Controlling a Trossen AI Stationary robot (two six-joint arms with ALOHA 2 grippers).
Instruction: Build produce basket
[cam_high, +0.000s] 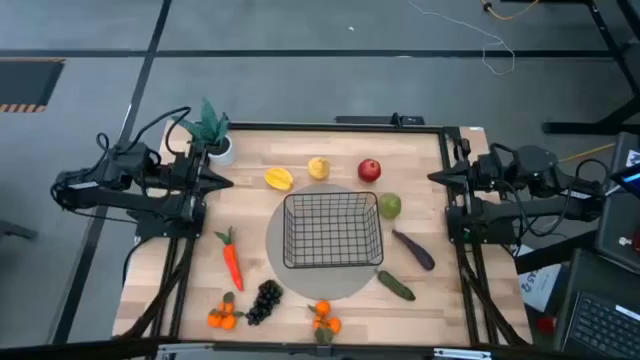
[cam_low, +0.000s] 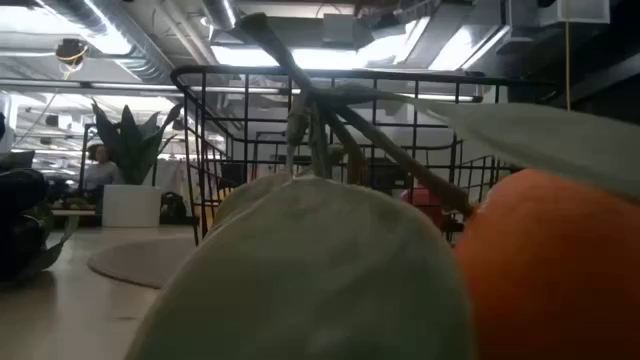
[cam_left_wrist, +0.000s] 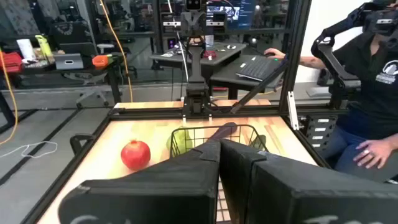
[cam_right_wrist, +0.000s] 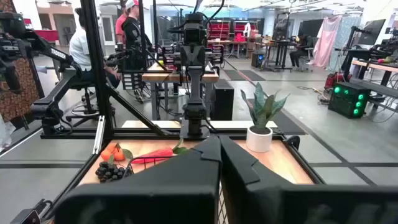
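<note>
The basket (cam_high: 332, 230) sits empty on a round grey mat (cam_high: 280, 262) at the middle of the desk (cam_high: 170, 262), and it serves as the landmark here. Its sides run roughly square to the desk edges, open top up.

The produce lies around it, all outside the wire. Beyond its far side are a starfruit (cam_high: 279, 178), a lemon (cam_high: 318, 168) and an apple (cam_high: 369, 170), with bare desk between them and the far edge. A pear (cam_high: 389, 206) is just beside its right far corner. An eggplant (cam_high: 413, 250) lies to its right, long axis slanting from the basket toward the near right corner. A cucumber (cam_high: 396, 286) lies off its near right corner on the mat's rim, slanted the same way. A carrot (cam_high: 231, 262) lies to its left, long axis running near to far, leafy end pointing far. Grapes (cam_high: 265, 300) and two tangerine clusters (cam_high: 222, 316) (cam_high: 324, 319) line the near edge; one cluster fills the low view.

A potted plant (cam_high: 210, 135) stands at the far left corner.

The left hand (cam_high: 222, 182) waits well left of the basket at the desk's left edge, fingers pressed together. The right hand (cam_high: 437, 177) waits at the right edge, likewise pressed together. Both grasp nothing, and the strips between them and the basket lie open.
</note>
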